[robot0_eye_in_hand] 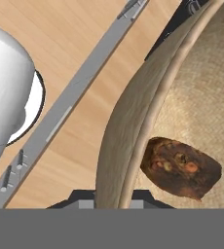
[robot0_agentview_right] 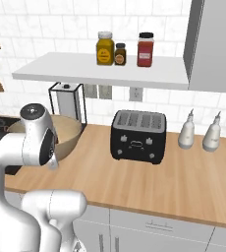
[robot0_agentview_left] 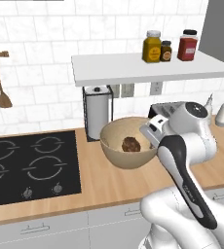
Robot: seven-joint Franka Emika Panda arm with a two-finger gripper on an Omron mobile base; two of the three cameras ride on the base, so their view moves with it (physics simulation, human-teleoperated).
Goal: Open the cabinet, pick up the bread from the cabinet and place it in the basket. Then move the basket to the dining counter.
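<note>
We see the basket [robot0_agentview_left: 128, 146] lifted off the wood counter [robot0_agentview_left: 104, 180], tilted slightly, with the bread [robot0_agentview_left: 131, 144] already sitting inside near the bottom. In the hand view the bread [robot0_eye_in_hand: 181, 168] lies on the speckled inside just past the rim [robot0_eye_in_hand: 133, 126], and that rim runs down between the two dark finger tips. The gripper [robot0_agentview_left: 152, 132] is pinched tight on the basket's near rim, one finger outside the wall, one inside. So we judge the bread step done and the carry to the dining counter is the step in hand.

The basket hangs from one edge only, so the load sits off to one side of the grip. We'd keep the hand level and move slowly so the bread doesn't roll out over the low side. Keep the pinch closed the whole way; a thin rim can slip if the wrist swings fast.

Nearby: paper towel holder [robot0_agentview_left: 97, 113] just behind the basket, toaster [robot0_agentview_right: 137, 136] to the right, black stove [robot0_agentview_left: 31, 165] to the left, shelf [robot0_agentview_left: 148, 68] with jars overhead. We'd lift clear and pull back toward the base before turning, staying under the shelf and away from the towel holder. In the right base view the basket [robot0_agentview_right: 66, 133] is mostly hidden behind the arm. Set it down flat before letting go.
</note>
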